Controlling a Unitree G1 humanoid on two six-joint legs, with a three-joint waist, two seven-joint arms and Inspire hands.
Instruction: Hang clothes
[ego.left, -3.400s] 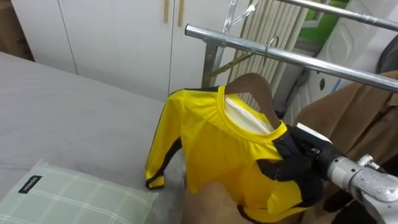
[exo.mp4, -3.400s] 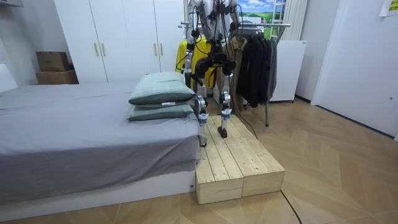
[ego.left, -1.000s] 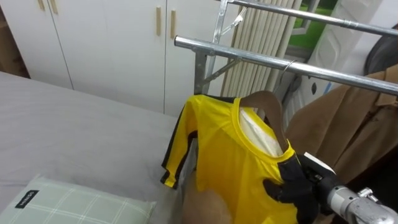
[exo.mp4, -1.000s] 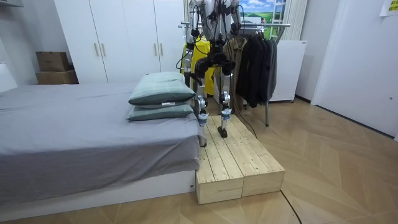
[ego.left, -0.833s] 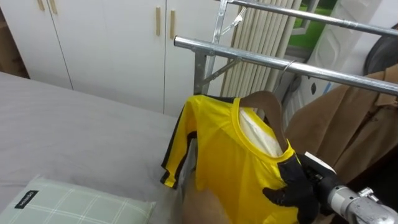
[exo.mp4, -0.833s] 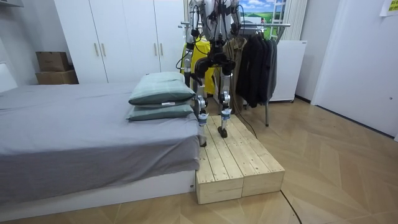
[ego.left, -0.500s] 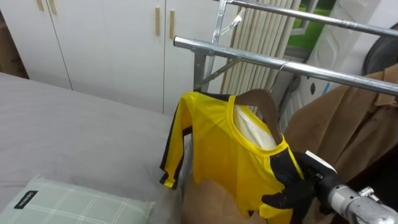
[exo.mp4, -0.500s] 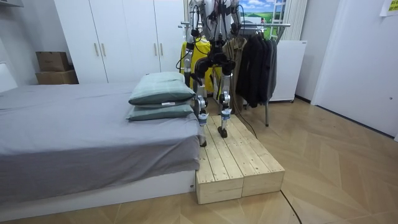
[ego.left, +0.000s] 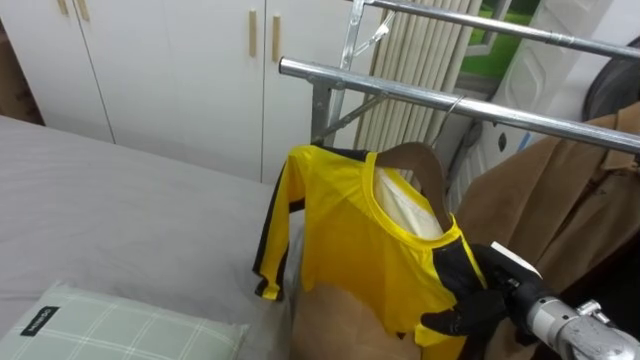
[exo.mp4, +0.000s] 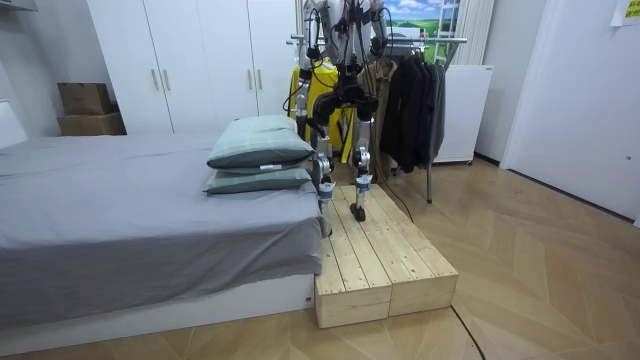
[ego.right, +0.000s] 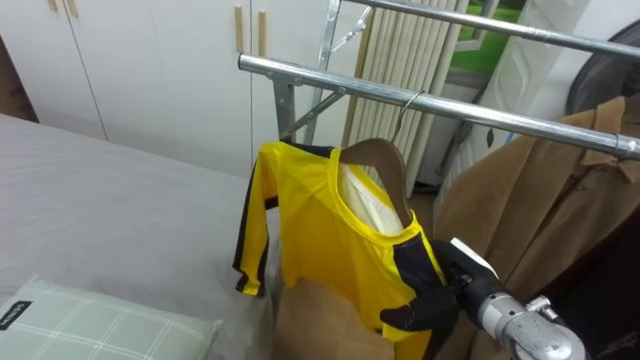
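A yellow shirt (ego.left: 350, 240) with black trim hangs on a wooden hanger (ego.left: 420, 160). The hanger's hook sits over the metal rail (ego.left: 400, 92) of a clothes rack. My right hand (ego.left: 472, 300), black, comes in from the lower right. It rests open against the shirt's right shoulder, thumb stretched leftward across the front of the cloth. In the room view I stand on a wooden platform (exo.mp4: 385, 260) facing the rack, and the yellow shirt (exo.mp4: 322, 85) shows past me. My left hand (exo.mp4: 296, 110) hangs small and dark at my side.
A brown coat (ego.left: 560, 200) hangs on the rail right of the shirt, with dark clothes (exo.mp4: 410, 100) further along. The grey bed (ego.left: 120, 220) with a checked pillow (ego.left: 110, 325) lies to my left. White wardrobe doors (ego.left: 180, 70) stand behind.
My right hand's fingers have let go of the shirt's shoulder and straightened. The shirt has swung a little to the left on its hanger and now hangs from the rail.
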